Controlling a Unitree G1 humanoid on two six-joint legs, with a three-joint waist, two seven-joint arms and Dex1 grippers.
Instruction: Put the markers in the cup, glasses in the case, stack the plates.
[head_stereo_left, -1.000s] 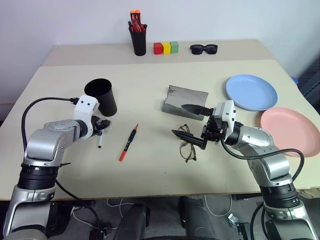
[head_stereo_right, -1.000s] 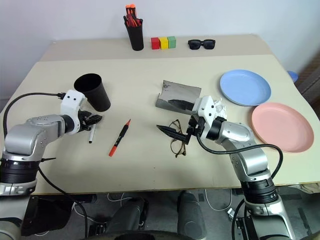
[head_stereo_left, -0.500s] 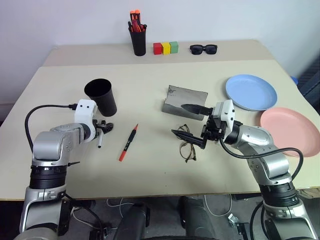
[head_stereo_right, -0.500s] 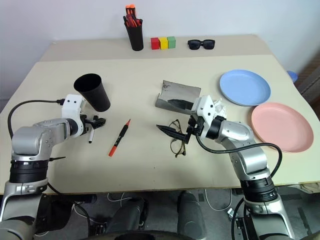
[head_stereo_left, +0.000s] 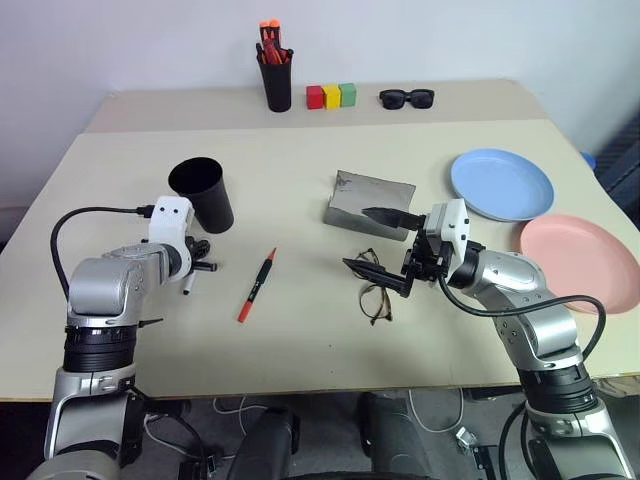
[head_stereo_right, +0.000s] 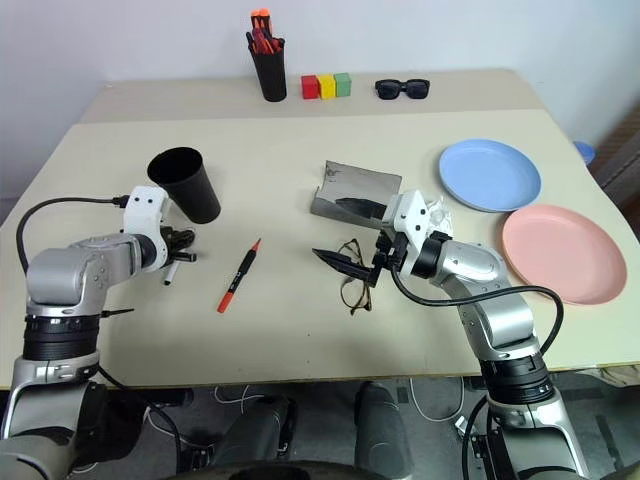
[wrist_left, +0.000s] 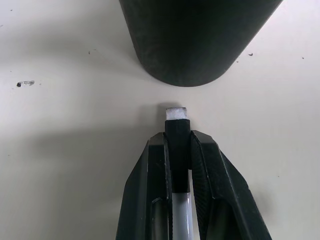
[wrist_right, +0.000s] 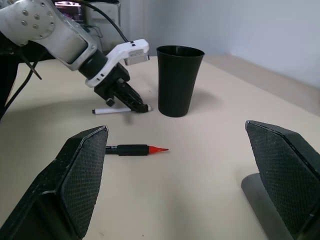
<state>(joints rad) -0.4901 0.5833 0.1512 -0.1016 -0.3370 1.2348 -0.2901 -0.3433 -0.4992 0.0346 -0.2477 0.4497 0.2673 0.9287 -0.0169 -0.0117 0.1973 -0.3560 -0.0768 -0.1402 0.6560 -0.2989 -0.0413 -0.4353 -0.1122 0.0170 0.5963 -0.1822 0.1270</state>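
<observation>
Markers on the table number two: a red marker lying loose, and a white marker pinched between the narrowed fingers of the left gripper, its pale end just short of the one black cup. Plates number two as well, blue plate and pink plate, side by side and unstacked. One pair of glasses lies before one grey case. Fingers of the right gripper spread wide, seemingly above the glasses, holding nothing.

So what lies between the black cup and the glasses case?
Nothing: bare table runs between the cup and the case in both head views.
</observation>
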